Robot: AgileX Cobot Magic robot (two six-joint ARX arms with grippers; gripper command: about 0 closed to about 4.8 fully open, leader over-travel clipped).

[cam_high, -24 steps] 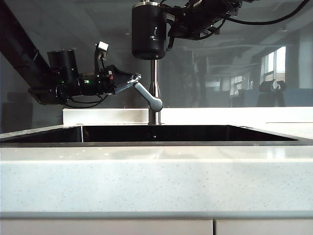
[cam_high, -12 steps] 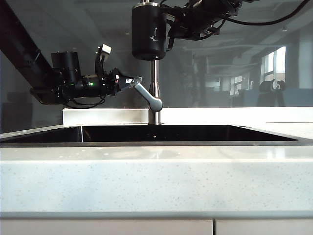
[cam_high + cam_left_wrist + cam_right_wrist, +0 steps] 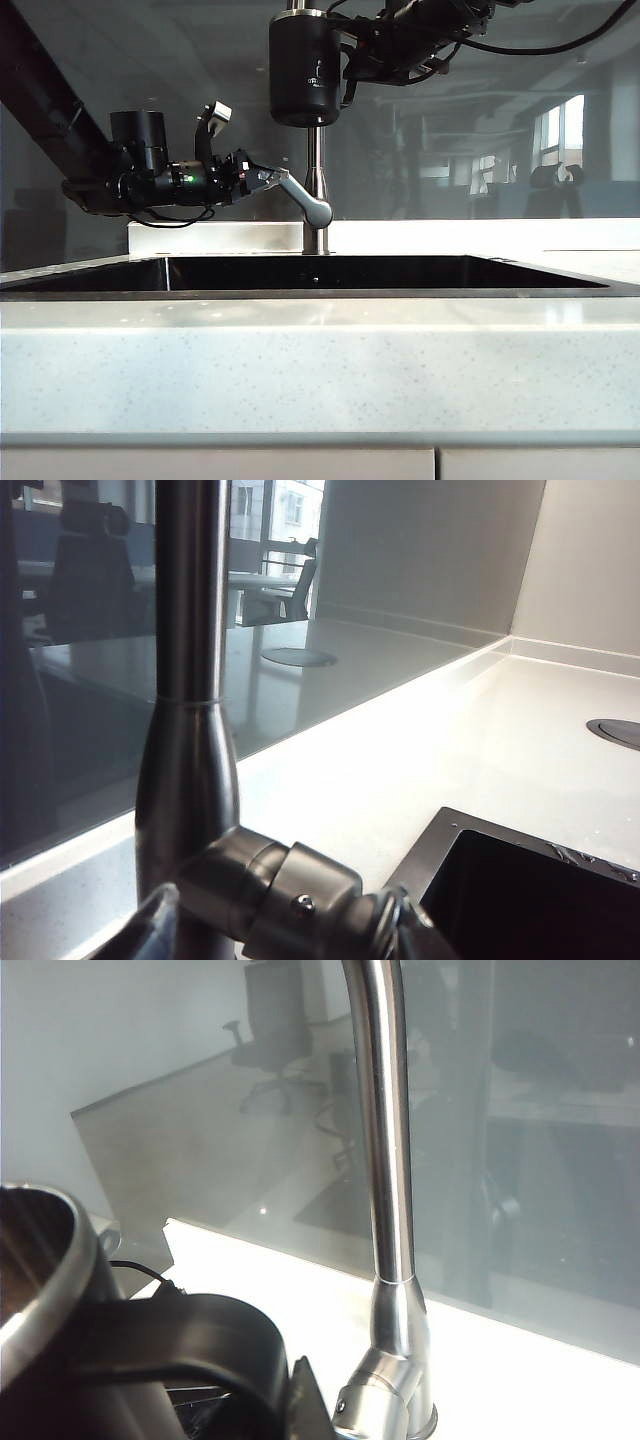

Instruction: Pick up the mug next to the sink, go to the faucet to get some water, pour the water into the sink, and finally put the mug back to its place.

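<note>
Mug (image 3: 305, 68) pinched by right gripper (image 3: 350, 55) jaws under faucet (image 3: 315, 190) spout, left gripper (image 3: 268, 178) jaws spread around lever (image 3: 305, 197)

Matte black mug (image 3: 305, 68) with silver rim, small white logo; brushed-steel faucet (image 3: 315, 190), grey lever; sink (image 3: 380, 272) below faucet dark glossy black, thin steel rim; countertop (image 3: 320, 370) white with fine grey speckles; backsplash (image 3: 470, 110) behind faucet dark grey glass.

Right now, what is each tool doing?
Left tool: around the faucet lever, jaws wide.
Right tool: closed on the mug handle.
</note>
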